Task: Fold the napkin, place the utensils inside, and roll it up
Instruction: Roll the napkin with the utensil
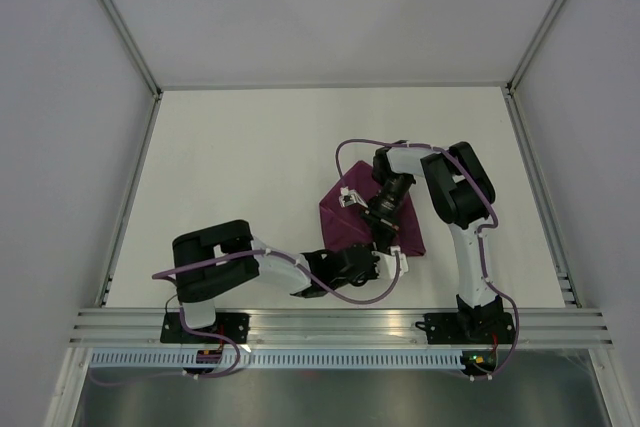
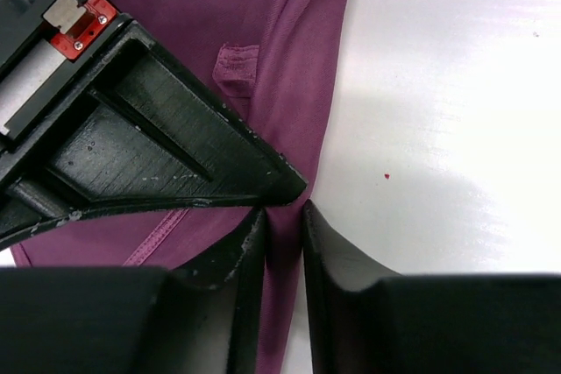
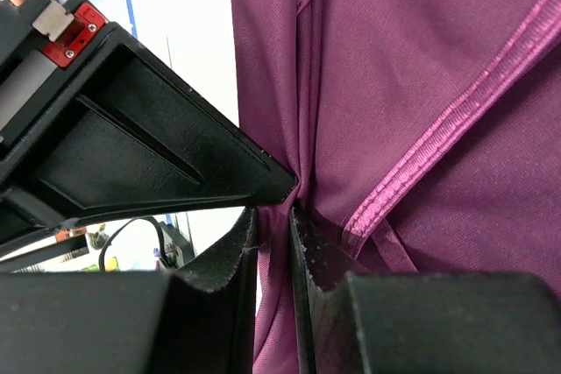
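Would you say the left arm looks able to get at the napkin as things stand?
Very likely yes: the left gripper is closed on a fold at the edge of the napkin, with nothing between them. The right gripper pinches another fold.

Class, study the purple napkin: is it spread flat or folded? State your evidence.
Folded. From above the napkin forms a rough triangle, and the right wrist view shows a hemmed edge lying across another layer.

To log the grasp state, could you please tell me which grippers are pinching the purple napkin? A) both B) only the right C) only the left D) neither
A: the left gripper and the right gripper each show a fold of the napkin squeezed between nearly shut jaws in their wrist views.
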Tool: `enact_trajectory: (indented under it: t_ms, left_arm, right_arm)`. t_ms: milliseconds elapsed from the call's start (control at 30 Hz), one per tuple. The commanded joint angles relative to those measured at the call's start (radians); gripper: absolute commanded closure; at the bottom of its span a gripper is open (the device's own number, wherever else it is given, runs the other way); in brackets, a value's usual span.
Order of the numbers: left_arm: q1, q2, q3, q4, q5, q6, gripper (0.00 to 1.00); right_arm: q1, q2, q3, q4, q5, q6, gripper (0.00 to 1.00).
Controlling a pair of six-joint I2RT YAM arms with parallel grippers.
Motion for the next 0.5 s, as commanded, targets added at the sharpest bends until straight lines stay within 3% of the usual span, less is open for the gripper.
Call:
enact_trajectory:
  t_ms: [0, 133, 200, 267, 400, 467]
  left_arm:
    - [0.021, 0.045, 0.026, -0.112, 0.073, -0.042, 0.75]
    - [0.024, 0.070, 0.084, -0.219, 0.085, -0.054, 0.95]
    - [0.030, 0.079, 0.101, -0.253, 0.117, -0.066, 0.98]
    - [0.047, 0.072, 0.101, -0.265, 0.154, -0.082, 0.98]
    - [0.090, 0.036, 0.070, -0.255, 0.262, -0.138, 0.98]
    - [0.118, 0.020, 0.058, -0.244, 0.294, -0.160, 0.98]
  right_arm:
    - [-0.006, 0.054, 0.012, 0.175, 0.131, -0.058, 0.94]
    - [-0.006, 0.054, 0.014, 0.179, 0.129, -0.054, 0.94]
    - [-0.006, 0.051, 0.014, 0.187, 0.126, -0.041, 0.94]
    - [-0.006, 0.036, 0.015, 0.195, 0.120, -0.029, 0.87]
    - [-0.012, -0.015, 0.023, 0.205, 0.109, 0.000, 0.63]
    - [-0.015, -0.032, 0.032, 0.204, 0.103, 0.008, 0.57]
